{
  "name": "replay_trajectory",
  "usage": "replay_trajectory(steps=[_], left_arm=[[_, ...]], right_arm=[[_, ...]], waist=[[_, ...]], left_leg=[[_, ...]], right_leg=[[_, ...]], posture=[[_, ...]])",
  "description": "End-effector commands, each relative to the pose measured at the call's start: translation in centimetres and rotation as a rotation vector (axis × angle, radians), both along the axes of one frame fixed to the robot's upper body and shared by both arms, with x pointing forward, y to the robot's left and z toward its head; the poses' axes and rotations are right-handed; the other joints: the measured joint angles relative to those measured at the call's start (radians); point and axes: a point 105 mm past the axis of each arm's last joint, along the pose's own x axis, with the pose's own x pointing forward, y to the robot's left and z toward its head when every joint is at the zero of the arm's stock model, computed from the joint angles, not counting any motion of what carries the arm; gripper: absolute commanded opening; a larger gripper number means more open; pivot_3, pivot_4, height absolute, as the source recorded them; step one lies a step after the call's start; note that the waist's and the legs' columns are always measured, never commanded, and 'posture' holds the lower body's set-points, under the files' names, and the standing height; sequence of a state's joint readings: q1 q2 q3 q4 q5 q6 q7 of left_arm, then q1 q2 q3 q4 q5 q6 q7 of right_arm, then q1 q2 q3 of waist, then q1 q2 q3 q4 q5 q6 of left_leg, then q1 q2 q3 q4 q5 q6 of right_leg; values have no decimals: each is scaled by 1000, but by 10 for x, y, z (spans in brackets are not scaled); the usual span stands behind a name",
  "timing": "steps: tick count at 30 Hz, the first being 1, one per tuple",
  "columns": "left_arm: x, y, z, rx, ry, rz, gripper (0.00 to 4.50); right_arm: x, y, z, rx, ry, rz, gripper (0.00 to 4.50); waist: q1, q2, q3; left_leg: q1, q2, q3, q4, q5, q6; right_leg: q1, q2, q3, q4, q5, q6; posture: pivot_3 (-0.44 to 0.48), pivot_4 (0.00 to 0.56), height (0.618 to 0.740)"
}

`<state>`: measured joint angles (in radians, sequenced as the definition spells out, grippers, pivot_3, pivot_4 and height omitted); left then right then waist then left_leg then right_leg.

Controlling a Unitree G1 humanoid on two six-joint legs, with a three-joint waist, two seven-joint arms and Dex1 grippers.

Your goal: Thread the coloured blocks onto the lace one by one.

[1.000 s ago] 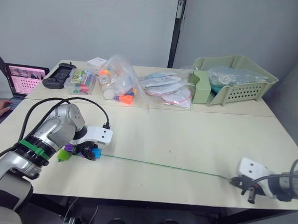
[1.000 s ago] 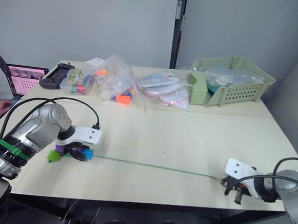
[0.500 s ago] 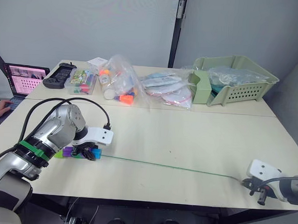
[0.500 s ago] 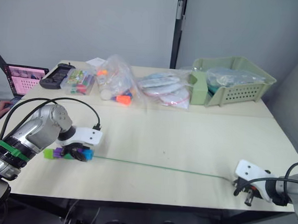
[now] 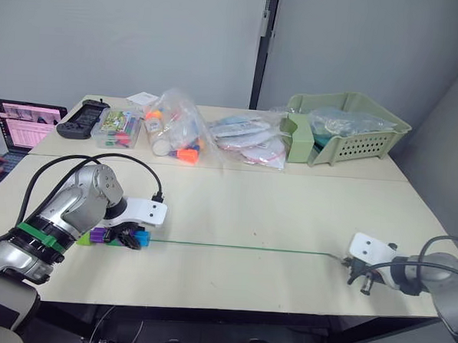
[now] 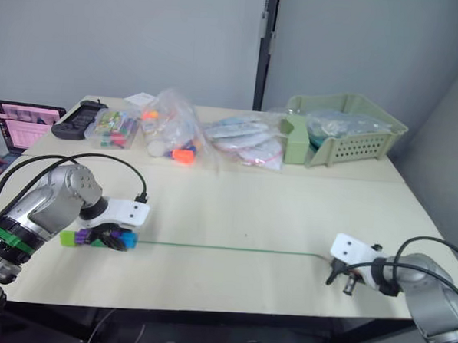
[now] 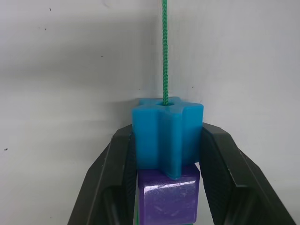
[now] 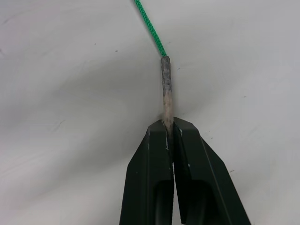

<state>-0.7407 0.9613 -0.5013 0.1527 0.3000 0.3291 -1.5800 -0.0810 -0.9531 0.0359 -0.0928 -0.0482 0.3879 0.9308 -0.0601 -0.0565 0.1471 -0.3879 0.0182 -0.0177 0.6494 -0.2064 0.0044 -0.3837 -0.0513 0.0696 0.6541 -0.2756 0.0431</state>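
- The long thin green braided lace (image 5: 240,247) is stretched almost straight across the pale tabletop (image 5: 289,205), its long axis running from the left gripper (image 5: 130,238) to the right gripper (image 5: 356,269).
- The lace's short stiff tan tip (image 8: 166,89) is pinched between the closed jaws of the right gripper, near the tabletop's front right edge; the tip points away from the jaws towards the blocks.
- At the far end, the jaws of the left gripper are closed on the blue star-shaped plastic block (image 7: 167,136), the lace emerging from the hole in its top face.
- A purple cube (image 7: 168,197) sits directly behind the blue block, touching it; in the head views a dark green block (image 5: 112,241) and a lime green block (image 5: 82,240) follow in the same row, beside the left gripper.
- The blocks in view appear already strung, so the task is judged close to done.
- Any further pull would be along the lace's axis, the two grippers being well apart.
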Motion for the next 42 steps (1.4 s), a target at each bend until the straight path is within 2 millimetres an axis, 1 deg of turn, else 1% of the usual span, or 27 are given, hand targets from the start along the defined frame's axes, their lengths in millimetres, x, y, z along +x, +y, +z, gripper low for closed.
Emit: replay_trajectory(steps=[1,3,4,6,7,8,9,10,11,12,13,15,17,18,19,20,22,24,26,27,28,29,30,31,33,36,42], left_arm=[[-5,-8,-7,-24,18,-40,2621],[-4,-10,-3,-45,9,-47,3407],[-5,-10,2,-60,4,-45,3637],[-6,-6,14,-79,-14,-27,4278],[-6,-2,22,-94,-30,-10,4500],[-6,3,29,-109,-47,3,4500],[-8,7,36,-125,-62,19,4500],[-9,10,42,-146,-73,36,4500],[-11,14,48,-167,-83,55,4500],[-13,18,54,-186,-94,71,4500],[-14,22,59,-209,-116,85,4500],[-19,25,72,-335,-133,120,4500],[-25,26,84,-500,-155,179,4500],[-27,32,87,-591,-183,235,4500],[-31,43,85,-635,-202,293,4500],[-39,58,77,-655,-213,349,4500],[-51,72,69,-697,-235,439,4500],[-55,91,70,-790,-333,560,4500],[-60,108,67,-831,-413,618,4500],[-62,113,65,-835,-436,628,4500],[-68,119,60,-853,-432,652,4500],[-76,129,50,-891,-423,708,4500],[-83,135,42,-919,-414,747,4500],[-90,142,30,-926,-406,790,4500],[-95,144,18,-940,-403,827,4500],[-96,147,12,-967,-423,862,4500],[-99,145,4,-982,-410,891,4500]], right_arm=[[-8,6,-31,15,83,-5,917],[-5,8,-25,39,64,-7,1734],[-5,8,-19,47,50,-7,1940],[-3,5,-2,60,5,-10,2618],[-4,4,8,77,-18,-7,2958],[-6,5,18,98,-36,-4,3358],[-8,5,26,118,-54,-2,3642],[-11,5,34,140,-67,1,4009],[-15,6,40,165,-76,3,4329],[-18,6,46,187,-88,-3,4469],[-20,5,52,208,-102,-10,4469],[-25,5,64,281,-138,-28,4469],[-30,6,74,353,-167,-37,4469],[-34,7,78,409,-175,-49,4469],[-38,7,81,464,-180,-63,4469],[-40,6,84,510,-197,-87,4469],[-44,1,83,567,-207,-131,4469],[-48,-7,76,613,-217,-202,4469],[-51,-12,69,625,-222,-242,4469],[-52,-13,67,624,-222,-249,4469],[-53,-15,64,630,-221,-262,4469],[-56,-18,58,641,-216,-284,4469],[-58,-21,54,649,-214,-299,4469],[-60,-26,49,651,-215,-321,4469],[-63,-35,42,650,-216,-355,4469],[-68,-44,33,644,-208,-381,4469],[-72,-52,31,637,-225,-402,4469]], waist=[[3,-3,-2],[9,-3,-2],[11,-3,-2],[17,-2,-2],[20,-1,-1],[21,0,0],[21,2,1],[22,5,3],[22,7,4],[23,10,6],[23,12,6],[24,16,9],[24,17,10],[24,17,10],[23,17,10],[21,17,10],[15,18,10],[20,18,10],[28,18,10],[33,18,10],[37,18,10],[41,18,10],[42,19,10],[42,19,10],[45,20,10],[51,17,10],[46,18,9]], left_leg=[[0,0,0,0,0,0],[0,0,0,0,0,0],[0,0,0,0,0,0],[-1,0,0,0,0,0],[-2,0,0,0,0,0],[-4,0,-1,0,0,0],[-5,0,-1,0,0,0],[-8,0,-1,-1,0,0],[-13,-1,-3,-1,0,0],[-16,-2,-3,-1,0,0],[-20,-3,-3,0,0,0],[-20,-4,-4,0,0,0],[-20,-5,-4,0,0,0],[-20,-5,-4,0,0,0],[-20,-4,-4,0,0,0],[-19,-4,-4,0,0,0],[-16,-3,-6,-4,0,0],[-16,-3,-6,-4,0,0],[-16,-3,-6,-4,0,0],[-16,-3,-6,-4,1,-1],[-16,-3,-6,-4,1,-1],[-16,-3,-6,-4,1,-2],[-16,-3,-5,-4,1,-2],[-15,-3,-4,-4,1,-2],[-14,-3,-3,-6,1,-2],[-15,-3,-4,-5,1,-2],[-13,-1,-2,-6,1,-2]], right_leg=[[0,0,0,0,0,0],[0,0,0,0,0,0],[0,0,0,0,0,0],[-1,0,0,1,0,-1],[-3,-1,0,1,0,-1],[-4,-1,-1,2,1,-3],[-6,-1,-1,2,1,-4],[-8,-1,-1,2,3,-6],[-12,-1,-2,2,3,-7],[-16,-2,-2,3,3,-7],[-21,-4,-2,5,3,-7],[-21,-7,-2,6,3,-6],[-21,-7,-1,5,2,-5],[-20,-7,-2,5,2,-5],[-20,-7,-2,5,2,-5],[-20,-7,-2,5,2,-5],[-19,-7,-1,4,2,-6],[-19,-8,-1,5,2,-6],[-19,-9,-1,4,2,-6],[-19,-9,-1,4,3,-6],[-18,-9,-1,3,3,-6],[-18,-10,-1,3,3,-6],[-18,-10,-1,2,3,-6],[-18,-10,-1,1,3,-6],[-18,-11,0,1,3,-6],[-18,-11,-1,1,3,-6],[-17,-15,-1,0,2,-7]], posture=[[0,150,740],[0,150,740],[0,150,740],[0,150,740],[0,150,740],[0,150,740],[0,150,740],[0,150,740],[0,150,740],[0,150,740],[0,150,740],[0,150,740],[0,150,740],[0,150,740],[0,150,740],[0,150,740],[0,150,740],[0,150,740],[0,150,740],[0,150,740],[0,150,740],[0,150,740],[0,150,740],[0,150,740],[0,150,740],[0,150,740],[0,150,740]])
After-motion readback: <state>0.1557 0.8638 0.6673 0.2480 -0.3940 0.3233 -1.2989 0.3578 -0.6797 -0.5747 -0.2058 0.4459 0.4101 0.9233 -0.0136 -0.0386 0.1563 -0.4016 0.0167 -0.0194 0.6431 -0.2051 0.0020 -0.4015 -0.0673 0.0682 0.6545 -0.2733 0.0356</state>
